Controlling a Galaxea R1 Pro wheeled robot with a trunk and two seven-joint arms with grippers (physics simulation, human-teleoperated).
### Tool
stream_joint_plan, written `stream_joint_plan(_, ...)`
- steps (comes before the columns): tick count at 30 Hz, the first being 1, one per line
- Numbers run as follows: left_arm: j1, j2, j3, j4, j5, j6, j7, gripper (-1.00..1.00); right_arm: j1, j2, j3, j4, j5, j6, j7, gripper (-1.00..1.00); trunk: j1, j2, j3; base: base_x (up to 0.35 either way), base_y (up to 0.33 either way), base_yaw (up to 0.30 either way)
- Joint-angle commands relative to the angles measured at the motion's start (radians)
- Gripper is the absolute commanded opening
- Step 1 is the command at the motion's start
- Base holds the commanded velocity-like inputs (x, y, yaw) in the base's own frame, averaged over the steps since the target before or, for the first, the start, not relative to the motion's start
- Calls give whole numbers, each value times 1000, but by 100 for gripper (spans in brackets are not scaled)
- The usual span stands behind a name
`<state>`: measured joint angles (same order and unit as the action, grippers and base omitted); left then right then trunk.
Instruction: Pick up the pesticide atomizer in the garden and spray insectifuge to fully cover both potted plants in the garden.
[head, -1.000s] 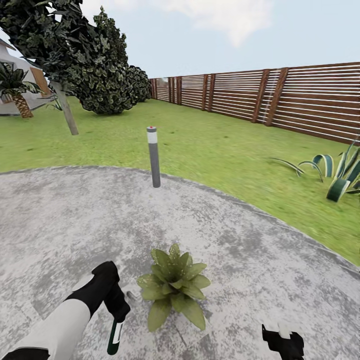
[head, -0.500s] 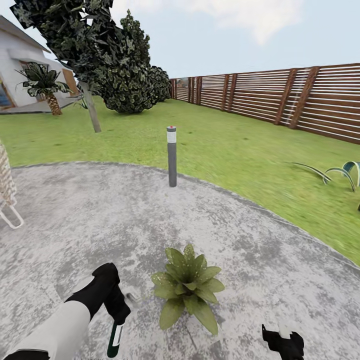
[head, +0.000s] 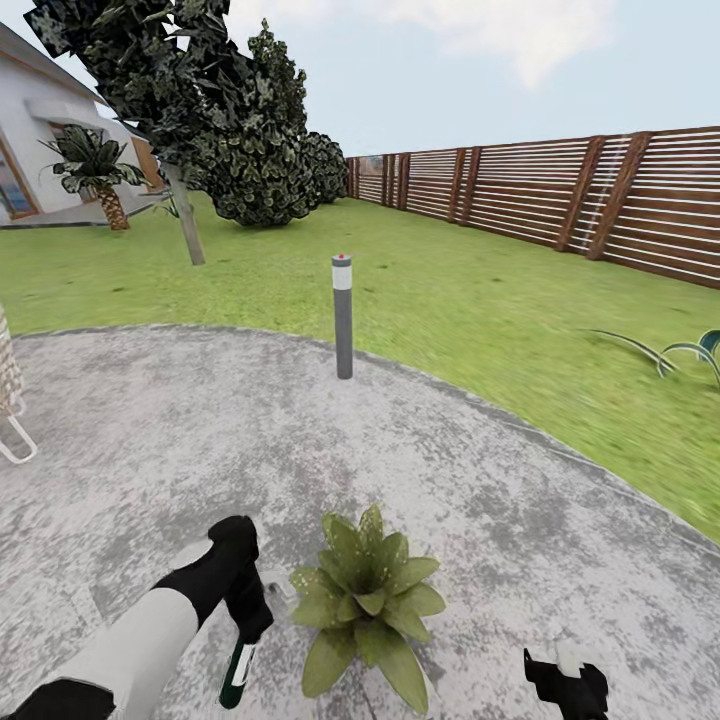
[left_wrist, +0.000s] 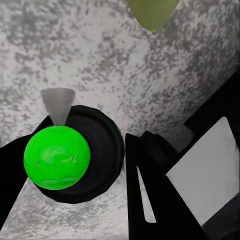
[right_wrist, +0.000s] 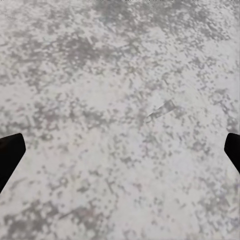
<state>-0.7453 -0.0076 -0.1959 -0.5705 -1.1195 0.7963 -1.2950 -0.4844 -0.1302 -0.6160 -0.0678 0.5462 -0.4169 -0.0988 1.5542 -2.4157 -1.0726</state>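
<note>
Left end effector (left_wrist: 95, 170) grips the pesticide atomizer (left_wrist: 75, 155) above patio (left_wrist: 150, 75)

**Cut off, covered, or too small to read**

The bottle (head: 238, 672) shows just its lower body and white label under the left gripper (head: 250, 625), which covers its top. The plant (head: 367, 603) hides its own pot beneath the leaves. The right gripper (head: 566, 680) is cropped by the head view's bottom edge. A wicker chair (head: 8, 395) and a striped agave (head: 690, 352) are each clipped at the picture's sides. In the right wrist view, only dark fingertips (right_wrist: 10, 152) show at the edges.
</note>
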Motion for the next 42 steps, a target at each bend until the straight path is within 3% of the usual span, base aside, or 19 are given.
stream_joint_plan(1,-15,-6,-4,-1,-22,11,-20,-100,-1,0,-5,2,11,-3,-6,100,0,0,-1,3,-2,0)
stream_joint_plan(4,-32,-10,-6,0,-45,15,-33,-100,-1,0,-5,2,11,-3,-6,100,0,0,-1,1,0,2)
stream_joint_plan(16,-22,-12,-5,14,-51,14,-30,-100,-1,1,-5,2,11,-3,-6,100,0,0,-1,0,-7,235)
stream_joint_plan(30,-23,-27,-6,13,-52,15,-24,-100,-1,1,-5,2,11,-3,-6,100,0,0,-1,0,-257,101)
stream_joint_plan(42,-20,-12,-10,16,-51,14,-20,-100,-1,1,-5,2,11,-3,-6,100,0,0,-1,0,-103,275)
